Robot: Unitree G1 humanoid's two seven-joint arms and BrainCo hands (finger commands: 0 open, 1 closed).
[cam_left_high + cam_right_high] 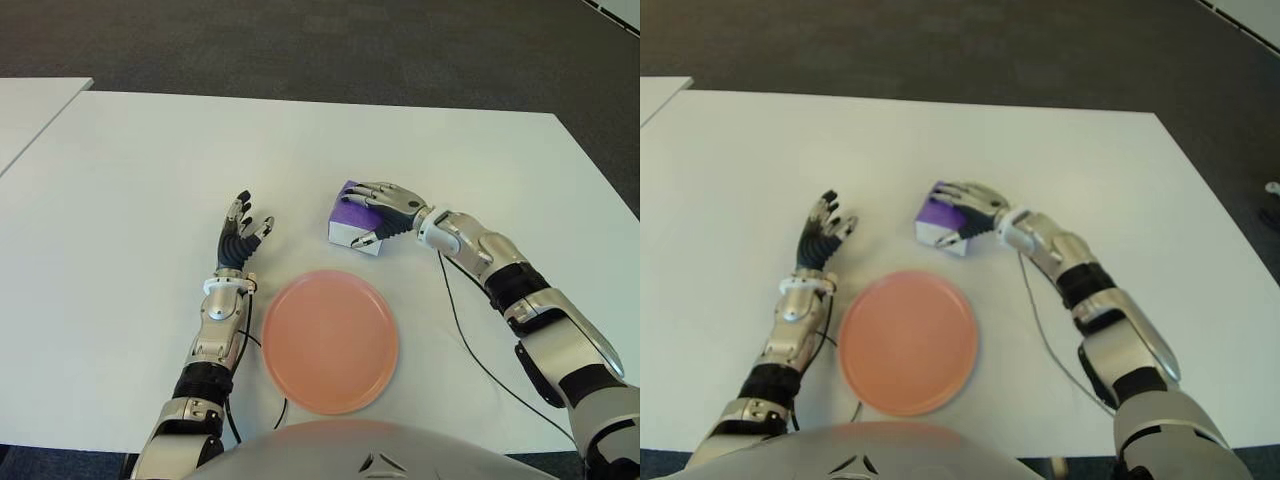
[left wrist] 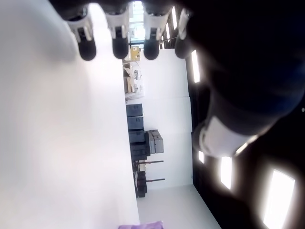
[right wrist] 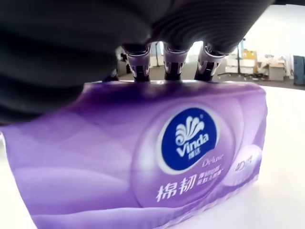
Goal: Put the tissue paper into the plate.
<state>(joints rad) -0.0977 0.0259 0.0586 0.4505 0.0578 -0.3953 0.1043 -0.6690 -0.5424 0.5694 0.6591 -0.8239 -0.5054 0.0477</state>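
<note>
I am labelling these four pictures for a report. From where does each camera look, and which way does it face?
Left eye: on the head, looking down at the white table; shows both arms, left hand open beside the pink plate.
Right eye: the same scene, slightly shifted.
Left wrist: on the left arm, past its fingertips across the table toward the room.
Right wrist: on the right arm, close on the purple tissue pack under the right hand.
Shared: the pack appears in all four.

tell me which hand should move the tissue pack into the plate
Right. The right hand is already open over the purple tissue pack, just beyond the pink plate. The left hand shows open, holding nothing, left of the plate.
</note>
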